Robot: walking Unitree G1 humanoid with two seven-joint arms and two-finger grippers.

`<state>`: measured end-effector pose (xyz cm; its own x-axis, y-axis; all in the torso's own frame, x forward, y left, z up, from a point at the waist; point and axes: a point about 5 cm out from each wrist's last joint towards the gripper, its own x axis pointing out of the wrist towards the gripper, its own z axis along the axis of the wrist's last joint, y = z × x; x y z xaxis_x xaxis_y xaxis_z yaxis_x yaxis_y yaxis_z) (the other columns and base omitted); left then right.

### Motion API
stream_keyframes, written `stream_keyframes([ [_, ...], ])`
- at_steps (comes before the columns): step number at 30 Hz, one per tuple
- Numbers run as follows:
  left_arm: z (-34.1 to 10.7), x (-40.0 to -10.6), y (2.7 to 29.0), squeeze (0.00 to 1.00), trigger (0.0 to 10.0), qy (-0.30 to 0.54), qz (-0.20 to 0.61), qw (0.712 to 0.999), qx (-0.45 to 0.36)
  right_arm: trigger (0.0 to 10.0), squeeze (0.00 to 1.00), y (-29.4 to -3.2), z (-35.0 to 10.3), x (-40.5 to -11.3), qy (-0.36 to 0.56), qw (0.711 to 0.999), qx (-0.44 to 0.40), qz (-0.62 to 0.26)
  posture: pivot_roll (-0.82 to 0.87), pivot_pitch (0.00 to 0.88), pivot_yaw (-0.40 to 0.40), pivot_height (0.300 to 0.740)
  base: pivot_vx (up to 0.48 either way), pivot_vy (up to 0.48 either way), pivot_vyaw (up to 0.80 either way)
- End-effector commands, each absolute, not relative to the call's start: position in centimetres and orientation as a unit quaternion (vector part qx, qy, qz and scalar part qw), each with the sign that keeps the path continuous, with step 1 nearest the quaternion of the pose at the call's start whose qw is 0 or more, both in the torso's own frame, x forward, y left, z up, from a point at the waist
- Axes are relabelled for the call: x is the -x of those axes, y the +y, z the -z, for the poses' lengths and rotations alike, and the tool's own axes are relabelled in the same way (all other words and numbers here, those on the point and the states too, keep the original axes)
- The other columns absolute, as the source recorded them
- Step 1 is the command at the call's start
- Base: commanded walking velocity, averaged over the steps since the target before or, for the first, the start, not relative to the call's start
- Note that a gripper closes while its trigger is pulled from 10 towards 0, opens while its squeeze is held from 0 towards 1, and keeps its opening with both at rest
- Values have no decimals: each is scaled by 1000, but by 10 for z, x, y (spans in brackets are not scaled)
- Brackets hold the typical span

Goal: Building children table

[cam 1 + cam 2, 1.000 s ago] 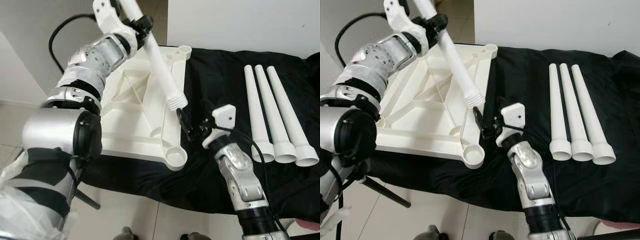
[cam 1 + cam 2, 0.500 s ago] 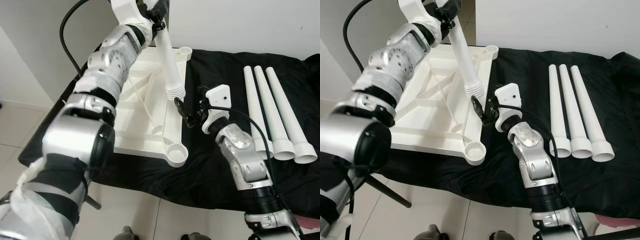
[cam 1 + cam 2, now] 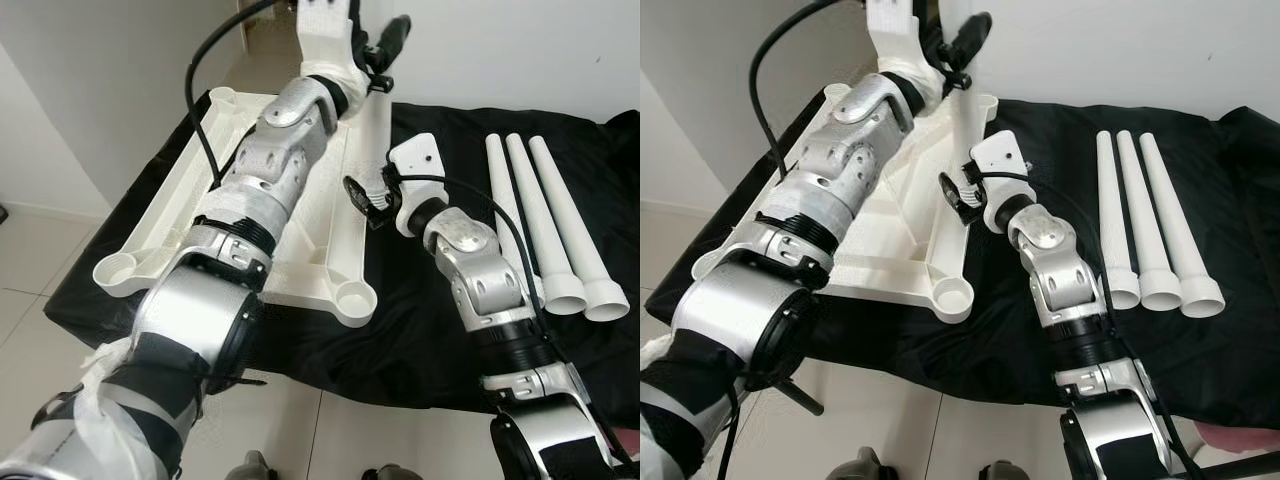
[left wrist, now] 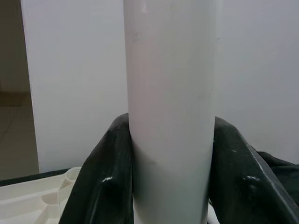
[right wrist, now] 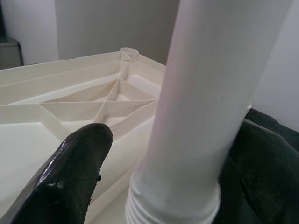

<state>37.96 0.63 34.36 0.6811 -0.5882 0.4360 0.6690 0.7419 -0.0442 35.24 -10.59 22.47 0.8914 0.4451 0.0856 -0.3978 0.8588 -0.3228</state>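
The white tabletop (image 3: 160,215) lies upside down on a black cloth. High over its far right edge, my left gripper (image 3: 385,45) is shut on a white table leg (image 3: 377,125) and holds it nearly upright; in the left wrist view both fingers (image 4: 100,182) press its sides. The right gripper (image 3: 362,200) is open around the leg's threaded lower end (image 5: 173,205). One of its fingers (image 5: 70,177) stands clear of the leg. Three more white legs (image 3: 1150,230) lie side by side on the cloth to the right.
The near right corner socket (image 3: 952,298) of the tabletop faces up by the cloth's front edge. The black cloth (image 3: 430,330) covers the whole work surface. A white wall stands close behind, and tiled floor (image 3: 40,240) lies to the left and in front.
My left arm has lifted the leg from a slant to nearly upright and carried it to the right. The right gripper rose with it to the threaded end.
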Motion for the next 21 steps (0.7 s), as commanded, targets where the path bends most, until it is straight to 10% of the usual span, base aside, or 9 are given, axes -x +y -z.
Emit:
stream_keyframes([
  [1, -349, -367, -4, 0, 10000, -228, 440, 866, 64, 10000, 0, -100, -224, -356, -69, 960, 153, -225, -60, 0, 31, 740, 0, 0, 0],
  [7, -350, -362, -8, 0, 10000, -234, 445, 862, 63, 10000, 0, -96, -225, -362, -65, 960, 155, -224, -56, 0, 33, 740, 0, 0, 0],
  [8, -351, -362, -9, 0, 10000, -236, 446, 861, 63, 9216, 0, -96, -227, -365, -65, 962, 150, -219, -56, 0, 34, 740, 0, 0, 0],
  [9, -351, -360, -10, 0, 10000, -237, 447, 861, 61, 4941, 0, -96, -229, -367, -69, 964, 144, -212, -57, 0, 35, 740, 0, 0, 0],
  [11, -351, -359, -11, 0, 10000, -237, 449, 859, 61, 8471, 0, -96, -232, -370, -73, 966, 139, -204, -59, 0, 39, 740, 0, 0, 0],
  [14, -352, -358, -13, 0, 10000, -237, 452, 858, 62, 10000, 0, -98, -236, -374, -82, 969, 133, -189, -59, 0, 41, 740, 0, 0, 0],
  [19, -352, -357, -14, 0, 10000, -237, 454, 856, 63, 10000, 0, -101, -239, -379, -84, 974, 118, -174, -58, 0, 43, 740, 0, 0, 0],
  [20, -352, -357, -15, 0, 10000, -237, 455, 856, 62, 6157, 0, -102, -240, -380, -85, 976, 110, -168, -56, 0, 43, 740, 0, 0, 0],
  [21, -352, -357, -15, 0, 10000, -237, 455, 856, 62, 6157, 0, -102, -240, -380, -85, 976, 110, -168, -56, 0, 43, 740, 0, 0, 0],
])
